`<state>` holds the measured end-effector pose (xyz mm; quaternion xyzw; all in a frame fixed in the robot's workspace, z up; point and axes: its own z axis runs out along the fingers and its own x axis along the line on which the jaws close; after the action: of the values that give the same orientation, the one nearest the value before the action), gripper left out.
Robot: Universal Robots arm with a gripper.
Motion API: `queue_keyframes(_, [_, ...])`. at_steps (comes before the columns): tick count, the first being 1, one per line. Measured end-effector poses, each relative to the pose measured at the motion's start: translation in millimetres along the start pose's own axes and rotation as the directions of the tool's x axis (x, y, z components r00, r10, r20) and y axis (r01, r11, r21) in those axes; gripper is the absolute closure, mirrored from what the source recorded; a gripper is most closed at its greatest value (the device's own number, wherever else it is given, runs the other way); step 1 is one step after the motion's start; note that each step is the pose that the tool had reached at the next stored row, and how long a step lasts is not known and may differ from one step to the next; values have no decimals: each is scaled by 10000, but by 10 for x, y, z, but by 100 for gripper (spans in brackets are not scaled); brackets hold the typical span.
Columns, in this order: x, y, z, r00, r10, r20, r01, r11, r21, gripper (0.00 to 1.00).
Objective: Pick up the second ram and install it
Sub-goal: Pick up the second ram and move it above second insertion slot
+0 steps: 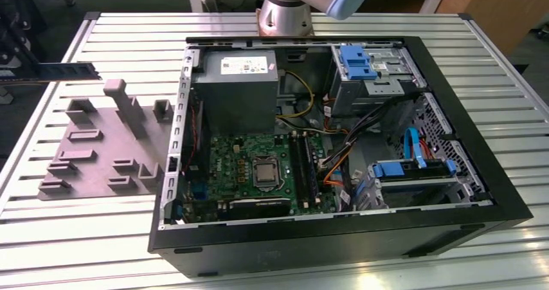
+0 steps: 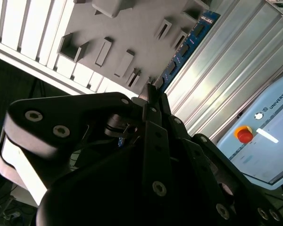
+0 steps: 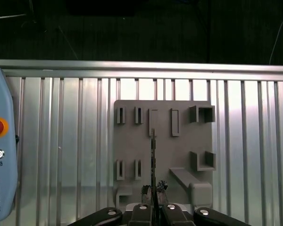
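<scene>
My gripper (image 3: 153,192) is shut on the second ram (image 3: 153,155), which the first wrist view shows edge-on as a thin dark line. In the second wrist view the ram (image 2: 185,46) is a blue-black strip with black chips, reaching out past the dark fingers (image 2: 153,110). It hangs over the grey fixture tray (image 3: 179,141). In the exterior view the ram (image 1: 60,70) sticks in from the exterior view's left, above and behind the tray (image 1: 94,155). The long black motherboard slots (image 1: 300,158) lie inside the open computer case (image 1: 343,238).
The case stands on a slatted metal table (image 1: 69,226), with a grey power supply (image 1: 236,78), blue drive brackets (image 1: 356,62) and loose cables inside. The arm's base (image 1: 283,10) rises behind the case. A teach pendant (image 3: 0,155) with a red button lies beside the tray.
</scene>
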<state>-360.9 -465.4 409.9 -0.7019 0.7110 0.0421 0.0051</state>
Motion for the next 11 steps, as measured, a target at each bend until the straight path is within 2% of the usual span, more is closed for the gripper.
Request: queue_keyframes(11, [-2,-116,-6,10000,0,-1,0,10000,-1,86])
